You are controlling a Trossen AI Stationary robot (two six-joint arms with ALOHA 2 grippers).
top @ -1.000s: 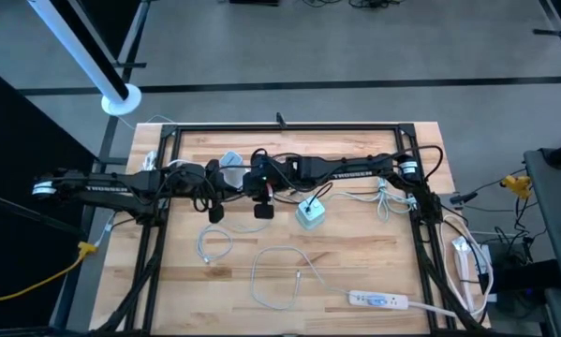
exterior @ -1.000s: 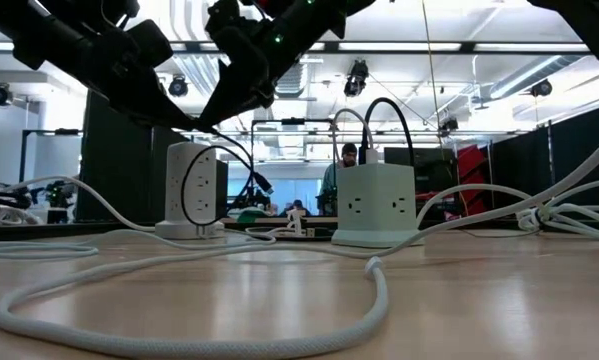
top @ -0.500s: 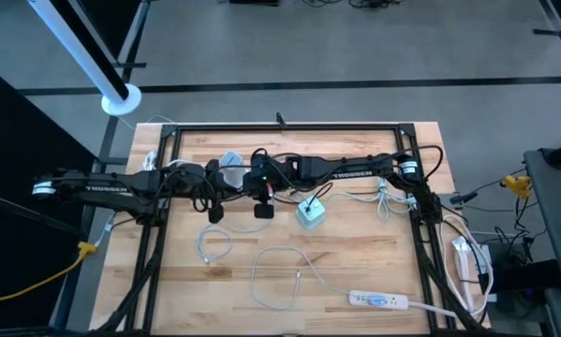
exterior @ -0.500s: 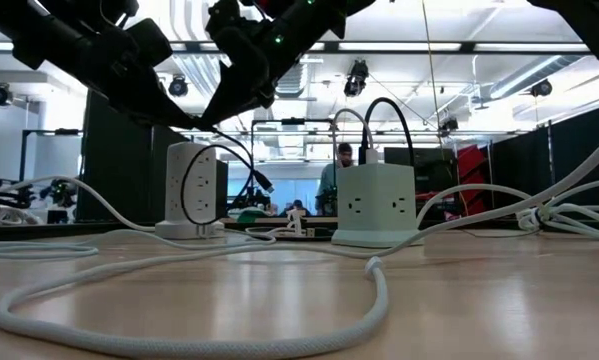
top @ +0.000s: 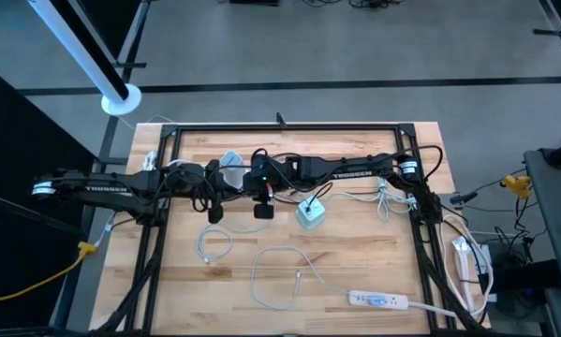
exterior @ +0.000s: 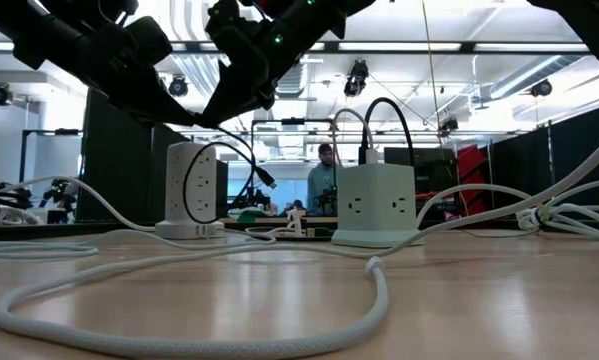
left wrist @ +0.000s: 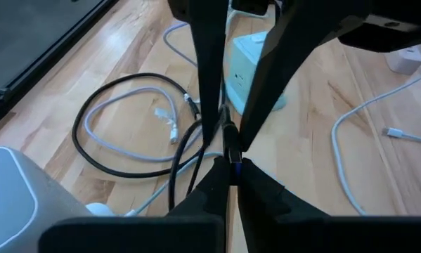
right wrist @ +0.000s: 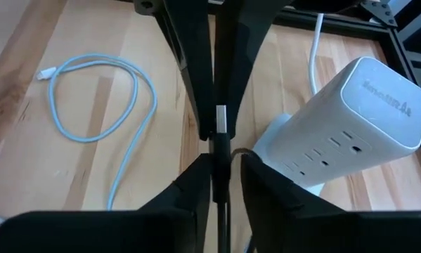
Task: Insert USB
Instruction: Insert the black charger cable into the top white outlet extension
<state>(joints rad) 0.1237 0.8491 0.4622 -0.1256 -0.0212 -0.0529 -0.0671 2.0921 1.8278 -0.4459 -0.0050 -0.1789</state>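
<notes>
Both claws pinch one black USB cable (right wrist: 219,151): right claw (right wrist: 219,169), left claw (left wrist: 231,169) fingertip to fingertip.

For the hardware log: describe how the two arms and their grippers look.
Both arms are dark, slender and jointed, with white lettering along a link and black cables looped at the joints. The left gripper and right gripper each end in two flat, tapering dark fingers.

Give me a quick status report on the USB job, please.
Both pincers shut on the black USB cable, left pincer, right pincer, above the table. Plug not inserted. White tower power strip alongside; nothing blocking.
</notes>
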